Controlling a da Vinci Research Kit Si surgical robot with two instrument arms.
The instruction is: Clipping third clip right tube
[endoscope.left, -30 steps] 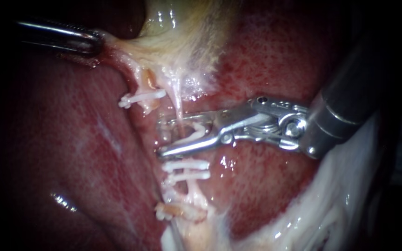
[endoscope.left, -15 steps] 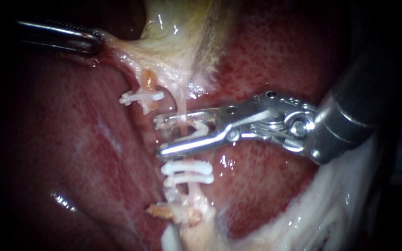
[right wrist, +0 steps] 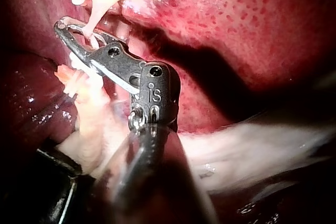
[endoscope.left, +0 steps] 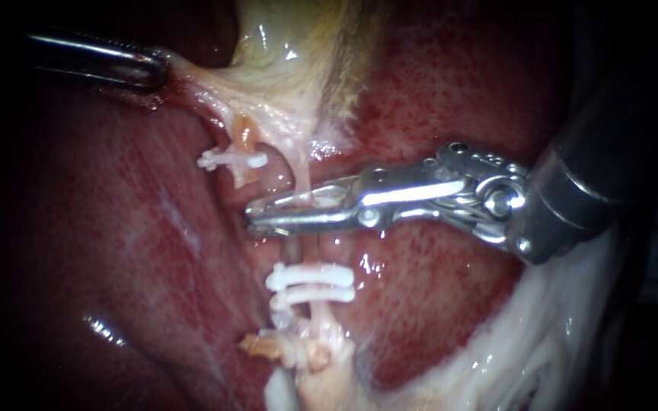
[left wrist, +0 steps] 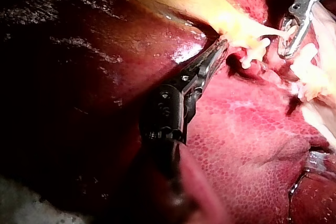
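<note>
Closing down over the last second, the jaws of my right instrument have gone from a wide gape to almost together, and they now squeeze the right tube from both sides, with a pale sliver of the third clip showing between them. Against the tissue, the jaw tips have hardly shifted, while the wrist joint has risen slightly. The tube comes down as a thin pale strand from the yellowish gallbladder, passes through the jaws and goes on below them through two white clips lying one just beside the other. A separate white clip sits across the left tube, near the jaws but clear of them. My left instrument has not moved: its jaws are pressed together on the gallbladder's pale edge and hold it out toward the upper left, as the left wrist view confirms, with the jaws biting the stretched tissue and my right instrument ahead of them. From the right wrist camera the jaws lie nearly parallel with the tube entering between them. Speckled red liver lies all around.
</note>
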